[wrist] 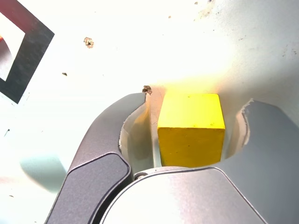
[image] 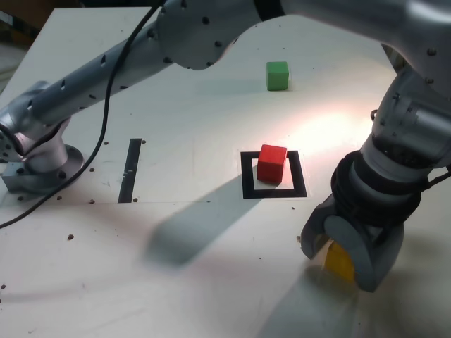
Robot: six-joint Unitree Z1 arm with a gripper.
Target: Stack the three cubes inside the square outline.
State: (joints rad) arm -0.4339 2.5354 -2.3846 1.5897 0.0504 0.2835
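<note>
The yellow cube (image: pixel 339 262) sits low in the right part of the exterior view, between the two jaws of the hand (image: pixel 345 257), resting on the desk (image: pixel 197 127). In the wrist view the yellow cube (wrist: pixel 190 128) fills the middle of the frame with a curved grey jaw on either side; narrow gaps show between the cube's sides and both jaws, so the hand (wrist: pixel 187 121) is spread around the cube rather than clamped on it. The red cube (image: pixel 271 163) stands inside the square outline (image: pixel 274 175), a thick black frame with a white centre, just right of the middle of the exterior view; the cube sits toward the upper edge of the frame and overlaps its top bar. A corner of the square outline (wrist: pixel 25 56) shows at the upper left of the wrist view, well apart from the yellow cube. The green cube (image: pixel 277 75) lies alone in the upper middle of the exterior view, well apart from the other two. A straight black strip (image: pixel 131 170) lies on the desk left of centre. The arm's base (image: pixel 35 151) is at the left edge, with a black cable (image: pixel 106 105) hanging across the arm.
</note>
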